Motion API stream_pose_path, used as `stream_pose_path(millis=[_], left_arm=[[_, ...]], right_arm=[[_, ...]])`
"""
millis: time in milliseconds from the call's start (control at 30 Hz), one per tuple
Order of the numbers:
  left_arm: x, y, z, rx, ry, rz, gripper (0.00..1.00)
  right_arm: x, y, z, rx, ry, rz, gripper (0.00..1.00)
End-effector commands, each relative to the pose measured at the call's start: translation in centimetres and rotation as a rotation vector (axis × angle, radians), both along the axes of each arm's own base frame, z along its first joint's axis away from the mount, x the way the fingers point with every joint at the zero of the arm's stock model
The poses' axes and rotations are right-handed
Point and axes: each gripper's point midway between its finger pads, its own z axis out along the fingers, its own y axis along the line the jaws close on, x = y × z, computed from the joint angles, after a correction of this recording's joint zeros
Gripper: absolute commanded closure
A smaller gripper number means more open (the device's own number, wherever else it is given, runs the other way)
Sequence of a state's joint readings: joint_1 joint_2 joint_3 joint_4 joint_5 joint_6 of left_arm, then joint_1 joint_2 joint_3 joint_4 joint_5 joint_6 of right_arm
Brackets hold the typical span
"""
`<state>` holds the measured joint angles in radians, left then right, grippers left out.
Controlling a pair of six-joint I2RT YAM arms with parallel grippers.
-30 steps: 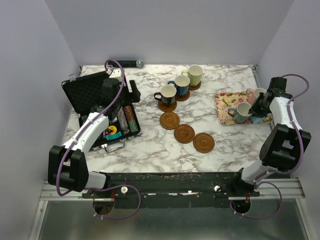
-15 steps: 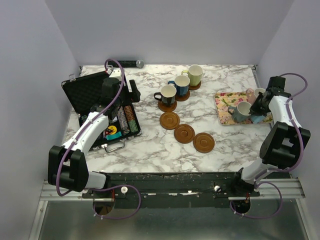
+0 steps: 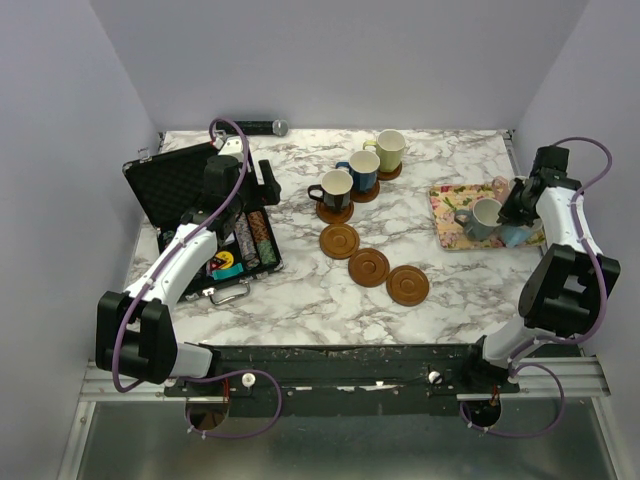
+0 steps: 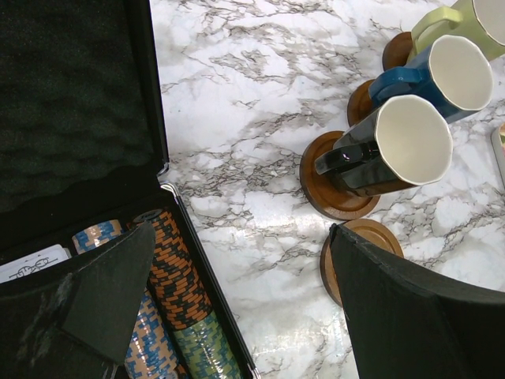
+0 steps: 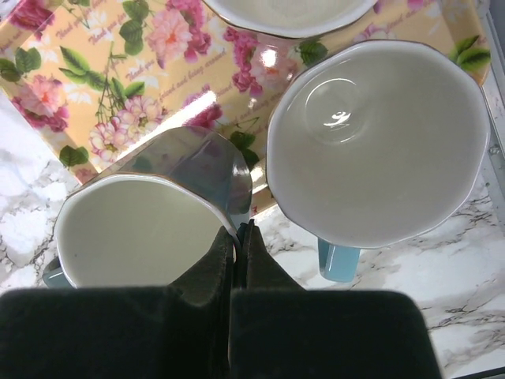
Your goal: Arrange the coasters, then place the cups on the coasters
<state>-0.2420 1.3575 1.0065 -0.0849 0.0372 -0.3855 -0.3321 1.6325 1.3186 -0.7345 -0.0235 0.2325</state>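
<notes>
Three empty coasters (image 3: 339, 240) (image 3: 369, 267) (image 3: 407, 285) lie in a diagonal row mid-table. Behind them a black cup (image 3: 333, 189), a dark blue cup (image 3: 362, 170) and a yellow-green cup (image 3: 389, 150) each stand on a coaster. My right gripper (image 5: 239, 229) is shut on the rim of the grey cup (image 5: 134, 229), at the floral tray's (image 5: 118, 95) near edge. Beside it stands the light blue cup (image 5: 379, 142), with the pink cup (image 5: 292, 12) further back. My left gripper (image 4: 241, 237) hangs open over bare marble, empty, between the chip case and a coaster (image 4: 363, 237).
An open black case (image 3: 175, 185) with rows of poker chips (image 4: 177, 292) sits at the left. A dark cylinder (image 3: 255, 126) lies along the back wall. The floral tray (image 3: 450, 215) sits close to the table's right edge.
My right gripper has closed on the grey cup's rim, and cup and gripper have shifted slightly toward the back of the tray. The left arm has stayed still.
</notes>
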Motion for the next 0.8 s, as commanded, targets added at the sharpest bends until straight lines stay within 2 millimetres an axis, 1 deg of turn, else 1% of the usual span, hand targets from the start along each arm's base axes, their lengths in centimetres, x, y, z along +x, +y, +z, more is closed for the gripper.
stream_pose_path(millis=[0, 133, 233, 300, 533, 567, 600, 767], left_arm=[[0.1, 0.7, 2.1, 0.002, -0.053, 0.027, 0.01], [-0.1, 0.8, 2.7, 0.001, -0.075, 0.030, 0.01], [-0.2, 0.9, 2.9, 0.000, -0.084, 0.028, 0.01], [-0.3, 0.9, 3.0, 0.000, -0.087, 0.029, 0.01], [-0.7, 1.0, 3.0, 0.001, -0.083, 0.029, 0.01], [-0.8, 1.0, 3.0, 0.001, -0.083, 0.029, 0.01], [-0.7, 1.4, 2.8, 0.009, -0.078, 0.054, 0.01], [-0.9, 2.0, 2.5, 0.016, -0.064, 0.085, 0.01]], right_arm=[[1.9, 0.2, 4.9, -0.040, -0.156, 0.039, 0.99], [2.2, 1.5, 6.9, -0.021, -0.215, 0.069, 0.99], [2.4, 3.5, 8.0, -0.017, -0.238, 0.112, 0.99], [2.5, 5.3, 8.3, -0.004, -0.244, 0.149, 0.99], [2.6, 12.9, 8.9, 0.041, -0.237, 0.276, 0.99], [2.6, 13.4, 8.9, 0.048, -0.236, 0.283, 0.99], [2.4, 15.5, 9.0, 0.052, -0.231, 0.325, 0.99], [1.9, 20.5, 8.6, 0.091, -0.211, 0.395, 0.99]])
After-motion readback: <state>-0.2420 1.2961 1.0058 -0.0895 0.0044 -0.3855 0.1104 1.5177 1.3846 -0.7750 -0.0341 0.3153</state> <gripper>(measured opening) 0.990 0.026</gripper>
